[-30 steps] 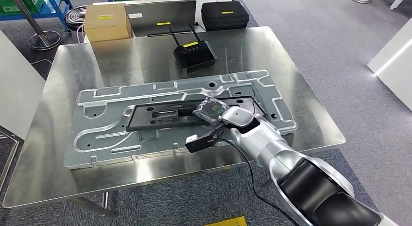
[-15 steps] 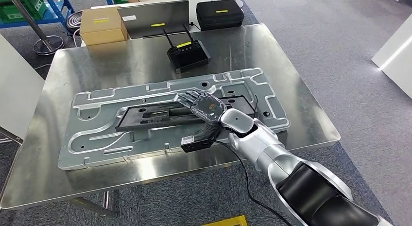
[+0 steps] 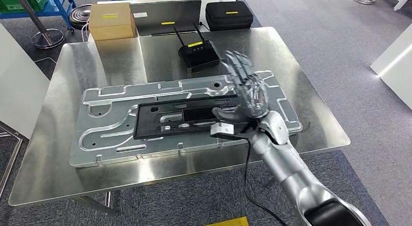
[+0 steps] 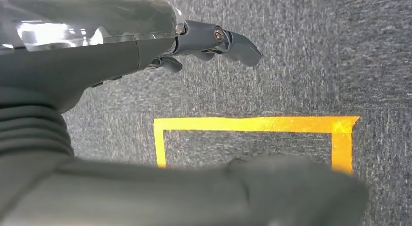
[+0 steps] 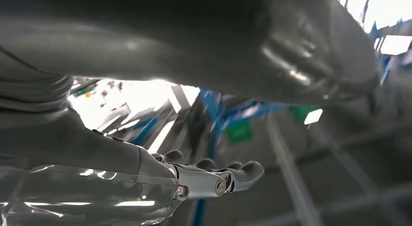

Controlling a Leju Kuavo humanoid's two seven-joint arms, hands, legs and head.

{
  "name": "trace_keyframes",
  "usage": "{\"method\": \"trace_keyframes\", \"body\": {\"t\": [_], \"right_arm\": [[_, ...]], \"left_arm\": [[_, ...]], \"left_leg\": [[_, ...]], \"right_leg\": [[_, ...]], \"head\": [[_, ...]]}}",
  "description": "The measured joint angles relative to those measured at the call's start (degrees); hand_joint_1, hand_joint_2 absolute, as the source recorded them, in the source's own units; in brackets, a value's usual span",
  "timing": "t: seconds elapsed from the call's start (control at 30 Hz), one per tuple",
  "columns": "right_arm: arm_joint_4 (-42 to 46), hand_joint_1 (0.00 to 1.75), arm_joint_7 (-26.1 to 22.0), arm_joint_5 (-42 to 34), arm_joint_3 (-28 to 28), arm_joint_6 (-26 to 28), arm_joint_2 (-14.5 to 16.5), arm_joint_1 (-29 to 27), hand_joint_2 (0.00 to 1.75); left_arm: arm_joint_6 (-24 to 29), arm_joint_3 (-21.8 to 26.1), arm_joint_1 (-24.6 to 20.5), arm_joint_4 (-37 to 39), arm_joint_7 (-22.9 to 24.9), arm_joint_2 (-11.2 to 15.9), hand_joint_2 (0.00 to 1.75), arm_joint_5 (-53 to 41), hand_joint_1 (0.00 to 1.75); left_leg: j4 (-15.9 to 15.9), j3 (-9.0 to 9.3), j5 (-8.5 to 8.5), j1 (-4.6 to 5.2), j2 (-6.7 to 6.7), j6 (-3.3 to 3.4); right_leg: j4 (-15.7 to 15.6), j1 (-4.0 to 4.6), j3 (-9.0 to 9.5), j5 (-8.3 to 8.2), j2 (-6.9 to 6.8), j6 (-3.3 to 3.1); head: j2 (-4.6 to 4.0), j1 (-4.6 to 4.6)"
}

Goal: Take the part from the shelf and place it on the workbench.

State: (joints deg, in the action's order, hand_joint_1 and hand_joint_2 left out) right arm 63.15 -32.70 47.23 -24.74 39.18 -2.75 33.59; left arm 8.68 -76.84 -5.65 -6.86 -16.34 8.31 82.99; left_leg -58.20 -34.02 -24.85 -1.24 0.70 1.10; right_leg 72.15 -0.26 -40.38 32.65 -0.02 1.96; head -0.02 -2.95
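Across the shiny steel workbench (image 3: 58, 153), largely covered by a long pale-grey cast metal panel (image 3: 107, 133) with raised ribs, not much different except at the arm. On that panel, lying flat in its middle, the flat black rectangular part (image 3: 180, 119) with slots, no longer under any fingers. Above its right end, now raised and tilted upward from where it pressed low half a second ago, the silver right hand (image 3: 245, 90), fingers spread wide and holding nothing. Down by the grey carpet and yellow floor tape (image 4: 252, 124), the left hand (image 4: 204, 41), fingers extended, empty. Probably placement done, release complete, only withdrawal remaining.
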Motion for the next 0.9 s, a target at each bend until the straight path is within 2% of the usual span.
{"method": "trace_keyframes", "body": {"t": [0.03,0.07,0.1,0.17,0.2,0.23,0.3,0.37,0.43,0.5,0.53,0.57,0.6,0.67,0.7,0.73,0.83,0.87,0.9], "right_arm": [[4.3,0.0,-1.1,-1.3,2.9,0.5,-0.9,-3.5,0.0],[8.3,0.0,-2.2,-2.8,6.0,0.8,-1.8,-7.0,0.0],[12.0,0.0,-3.5,-4.5,9.0,0.8,-2.6,-10.4,0.0],[18.3,0.0,-5.4,-7.5,14.8,0.8,-4.1,-15.8,0.0],[20.9,0.0,-6.0,-8.4,17.1,0.8,-4.6,-17.9,0.0],[23.0,0.0,-6.2,-8.9,19.1,0.8,-5.0,-19.5,0.0],[26.1,0.0,-6.2,-9.2,22.0,0.9,-5.5,-22.1,0.0],[28.5,0.0,-6.2,-9.8,24.5,0.9,-5.7,-24.8,0.0],[30.5,0.0,-6.2,-11.4,27.9,0.9,-5.7,-28.4,0.0],[31.8,0.0,-6.2,-13.4,32.2,0.9,-5.5,-32.5,0.0],[32.1,0.0,-6.3,-14.2,34.6,0.8,-5.2,-34.5,0.0],[32.1,0.0,-6.3,-14.8,36.8,0.6,-4.8,-36.3,0.0],[32.0,0.0,-6.3,-15.2,39.1,0.4,-4.3,-37.9,0.0],[31.5,0.0,-6.3,-15.5,43.1,0.0,-3.3,-40.5,0.0],[31.3,0.0,-6.3,-15.5,44.7,0.0,-2.8,-41.5,0.0],[31.0,0.0,-6.3,-15.5,46.0,0.0,-2.5,-42.3,0.0],[30.4,0.0,-6.3,-15.0,48.8,-0.3,-1.7,-43.5,0.0],[30.1,0.0,-6.3,-14.5,49.7,-0.7,-1.2,-43.6,0.0],[29.7,0.0,-6.3,-13.9,50.8,-1.3,-0.7,-43.7,0.0]], "left_arm": [[0.0,0.4,0.2,0.0,-0.1,-0.1,0.0,0.0,0.0],[0.0,0.8,0.5,0.0,-0.1,-0.1,0.0,0.0,0.0],[0.0,1.2,0.7,0.0,-0.2,-0.2,0.0,0.0,0.0],[0.0,1.9,1.0,0.0,-0.5,-0.4,0.0,0.0,0.0],[0.0,2.3,1.1,0.0,-0.6,-0.6,0.0,0.0,0.0],[0.0,2.6,1.2,0.0,-0.6,-0.7,0.0,0.0,0.0],[0.0,3.1,1.3,0.0,-0.9,-0.7,0.0,0.0,0.0],[-0.3,3.6,1.2,0.0,-1.3,-0.8,0.0,0.0,0.0],[-0.6,4.2,1.2,0.0,-1.9,-0.9,0.0,0.0,0.0],[-1.0,4.9,1.4,0.0,-2.4,-0.9,0.0,0.0,0.0],[-1.2,5.2,1.6,0.0,-2.6,-0.9,0.0,0.0,0.0],[-1.3,5.4,1.8,0.0,-2.6,-0.9,0.0,0.0,0.0],[-1.4,5.6,2.0,0.0,-2.6,-0.9,0.0,0.0,0.0],[-1.5,5.8,2.0,0.0,-2.6,-0.9,0.0,0.0,0.0],[-1.6,5.9,2.0,0.0,-2.6,-0.9,0.0,0.0,0.0],[-1.6,6.0,2.0,0.0,-2.5,-0.9,0.0,0.0,0.0],[-1.6,6.1,1.9,0.0,-2.4,-1.0,0.0,0.0,0.0],[-1.6,6.1,1.9,0.0,-2.4,-1.0,0.0,0.0,0.0],[-1.7,6.1,1.8,0.0,-2.4,-1.0,0.0,0.0,0.0]], "left_leg": [[0.0,0.03,-0.06,0.04,0.11,0.09],[0.0,0.08,-0.13,0.1,0.24,0.16],[0.0,0.17,-0.21,0.2,0.38,0.2],[0.0,0.41,-0.41,0.48,0.51,0.13],[0.0,0.5,-0.54,0.64,0.5,-0.02],[0.0,0.58,-0.66,0.72,0.41,-0.24],[0.2,0.85,-0.81,0.79,0.12,-0.78],[-0.3,0.98,-1.49,0.81,-0.17,-1.3],[-4.7,-0.66,-4.48,0.8,-0.33,-1.75],[-12.3,-4.01,-8.46,0.7,-0.35,-2.14],[-15.0,-5.16,-9.42,0.65,-0.36,-2.29],[-15.7,-5.34,-9.24,0.6,-0.36,-2.37],[-14.0,-4.31,-7.99,0.57,-0.36,-2.38],[-5.9,0.03,-4.53,0.57,-0.34,-2.1],[-2.4,1.82,-3.38,0.64,-0.33,-1.77],[-0.2,2.92,-2.8,0.75,-0.32,-1.41],[0.7,3.19,-2.21,0.97,-0.44,-0.32],[0.9,3.16,-1.88,0.92,-0.54,0.07],[1.1,3.02,-1.51,0.82,-0.65,0.47]], "right_leg": [[2.2,0.0,-1.2,0.42,0.0,0.04],[2.1,0.02,-1.32,-0.32,0.01,-0.06],[-0.4,0.08,-0.25,-2.05,0.0,-0.33],[-8.8,0.44,3.75,-5.89,-0.05,-1.3],[-12.0,0.64,5.26,-7.06,-0.11,-1.73],[-13.8,0.81,6.07,-7.53,-0.12,-2.03],[-14.4,0.9,6.28,-7.64,0.01,-2.32],[-15.2,0.53,6.84,-7.92,0.08,-2.68],[-15.9,0.19,7.41,-8.16,-0.2,-3.04],[-15.9,0.25,7.43,-8.08,-0.56,-3.22],[-15.8,0.25,7.38,-8.04,-0.67,-3.24],[-15.7,0.25,7.34,-8.0,-0.7,-3.2],[-15.6,0.22,7.33,-7.96,-0.68,-3.12],[-15.2,0.21,7.3,-7.72,-0.58,-2.81],[-14.9,0.25,7.24,-7.61,-0.46,-2.57],[-14.7,0.31,7.17,-7.58,-0.31,-2.27],[-14.6,0.27,7.11,-7.76,0.01,-1.27],[-14.2,0.17,6.97,-7.23,0.07,-0.93],[-13.0,0.06,6.46,-5.95,0.11,-0.58]], "head": [[0.0,0.01],[0.0,0.0],[0.0,0.01],[0.0,0.01],[0.0,0.01],[0.0,0.01],[0.0,0.01],[0.0,0.0],[0.0,0.01],[0.0,0.0],[0.0,0.0],[0.0,0.0],[0.0,0.0],[0.0,-0.01],[0.0,0.0],[0.0,0.0],[0.0,0.0],[0.0,0.01],[0.0,0.01]]}}
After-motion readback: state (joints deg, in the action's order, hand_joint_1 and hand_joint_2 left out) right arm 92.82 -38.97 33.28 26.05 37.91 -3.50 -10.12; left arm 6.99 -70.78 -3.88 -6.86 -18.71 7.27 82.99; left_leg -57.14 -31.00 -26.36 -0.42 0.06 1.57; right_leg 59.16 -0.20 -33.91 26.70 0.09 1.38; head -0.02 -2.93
